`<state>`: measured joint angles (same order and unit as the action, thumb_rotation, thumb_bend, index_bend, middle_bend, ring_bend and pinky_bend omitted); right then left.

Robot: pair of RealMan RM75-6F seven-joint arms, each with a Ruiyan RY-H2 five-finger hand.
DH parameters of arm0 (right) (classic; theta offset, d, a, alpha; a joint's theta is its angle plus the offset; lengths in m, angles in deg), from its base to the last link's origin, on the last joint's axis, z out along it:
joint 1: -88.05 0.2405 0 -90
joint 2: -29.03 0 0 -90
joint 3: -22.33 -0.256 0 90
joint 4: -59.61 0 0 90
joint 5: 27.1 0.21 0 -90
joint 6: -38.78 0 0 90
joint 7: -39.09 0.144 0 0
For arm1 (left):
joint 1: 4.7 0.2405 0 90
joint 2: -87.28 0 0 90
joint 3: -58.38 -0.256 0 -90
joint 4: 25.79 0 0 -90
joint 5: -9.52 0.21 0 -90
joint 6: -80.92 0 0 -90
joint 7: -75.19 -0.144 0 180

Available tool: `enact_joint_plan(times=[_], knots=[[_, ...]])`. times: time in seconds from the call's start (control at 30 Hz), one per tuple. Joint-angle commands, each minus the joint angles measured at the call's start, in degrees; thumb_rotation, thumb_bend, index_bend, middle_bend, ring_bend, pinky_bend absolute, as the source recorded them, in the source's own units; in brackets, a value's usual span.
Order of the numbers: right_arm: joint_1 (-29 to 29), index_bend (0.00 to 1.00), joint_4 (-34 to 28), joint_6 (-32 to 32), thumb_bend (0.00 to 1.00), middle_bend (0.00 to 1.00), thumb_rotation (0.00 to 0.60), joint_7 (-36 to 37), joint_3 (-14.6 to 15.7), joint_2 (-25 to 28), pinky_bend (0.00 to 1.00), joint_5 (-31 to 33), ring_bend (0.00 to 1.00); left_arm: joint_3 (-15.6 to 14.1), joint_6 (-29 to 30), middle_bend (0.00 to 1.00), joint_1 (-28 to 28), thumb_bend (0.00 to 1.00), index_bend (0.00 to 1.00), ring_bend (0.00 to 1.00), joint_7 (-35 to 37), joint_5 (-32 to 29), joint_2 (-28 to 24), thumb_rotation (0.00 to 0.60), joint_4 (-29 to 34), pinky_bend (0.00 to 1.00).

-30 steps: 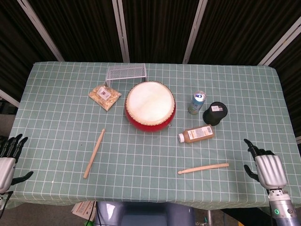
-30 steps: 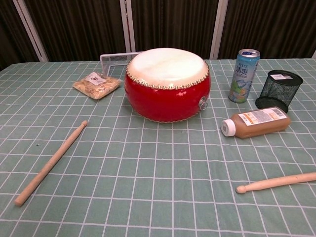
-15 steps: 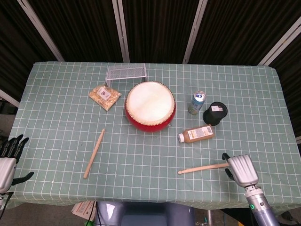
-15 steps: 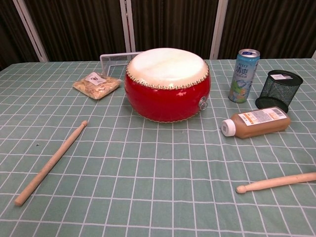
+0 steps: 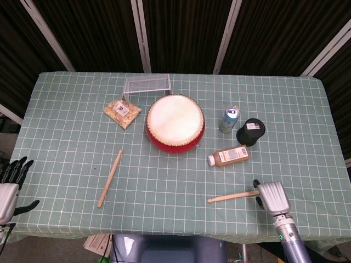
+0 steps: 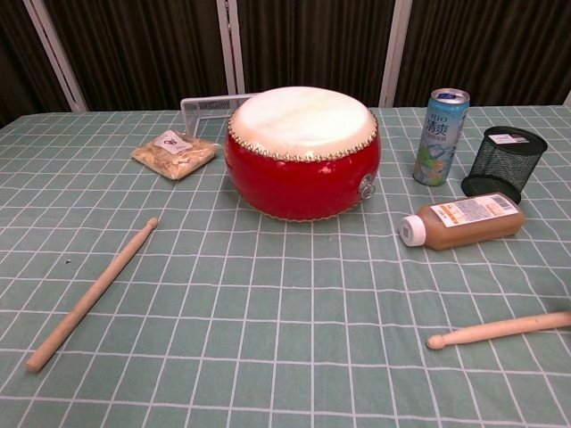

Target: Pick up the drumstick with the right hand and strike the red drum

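Observation:
The red drum (image 5: 175,123) with its pale skin stands at the table's middle back, also in the chest view (image 6: 302,152). A wooden drumstick (image 5: 231,196) lies flat at the front right, its tip toward the left (image 6: 500,329). My right hand (image 5: 272,197) hovers back-up over the stick's butt end and hides it. Its thumb stands off to the left and the other fingers are tucked underneath; the stick still rests on the cloth. My left hand (image 5: 10,183) hangs off the table's left edge, fingers spread, holding nothing. Neither hand shows in the chest view.
A second drumstick (image 5: 109,178) lies at the front left. A brown bottle (image 5: 229,156) lies on its side just behind the right stick, with a can (image 5: 230,119) and a black mesh cup (image 5: 251,131) further back. A snack bag (image 5: 122,112) and a wire rack (image 5: 146,85) sit behind the drum's left side.
My right hand has swung in from the table's right edge, turned back-up, and slid left over the drumstick's butt end. The stick and my left hand have stayed put.

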<state>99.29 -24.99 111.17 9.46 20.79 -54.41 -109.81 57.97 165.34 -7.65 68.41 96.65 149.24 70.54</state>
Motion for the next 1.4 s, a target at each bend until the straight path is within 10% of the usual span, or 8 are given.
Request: enact_joint_plan(times=[0.03, 0.87, 1.4], knots=[[0.17, 0.46, 0.9, -0.16, 0.31, 0.96, 0.6, 0.17, -0.14, -0.97, 0.93, 0.5, 1.0, 0.0, -0.04, 0.0, -0.02, 0.0, 0.0, 0.0, -0.05, -0.04, -0.01, 0.6, 0.03, 0.0], [1.09, 0.48, 5.06, -2.51, 0.33, 0.96, 0.6, -0.76, -0.03, -5.57, 0.93, 4.55, 1.0, 0.19, -0.33, 0.0, -0.14, 0.0, 0.0, 0.0, -0.21, -0.77, 0.06, 0.6, 0.37, 0.0], [1.29, 0.9, 2.2, -2.11, 0.51, 0.96, 0.6, 0.93, -0.25, -4.92, 0.93, 5.07, 1.0, 0.26, -0.68, 0.0, -0.22, 0.0, 0.0, 0.0, 0.17, -1.27, -0.05, 0.6, 0.61, 0.0]])
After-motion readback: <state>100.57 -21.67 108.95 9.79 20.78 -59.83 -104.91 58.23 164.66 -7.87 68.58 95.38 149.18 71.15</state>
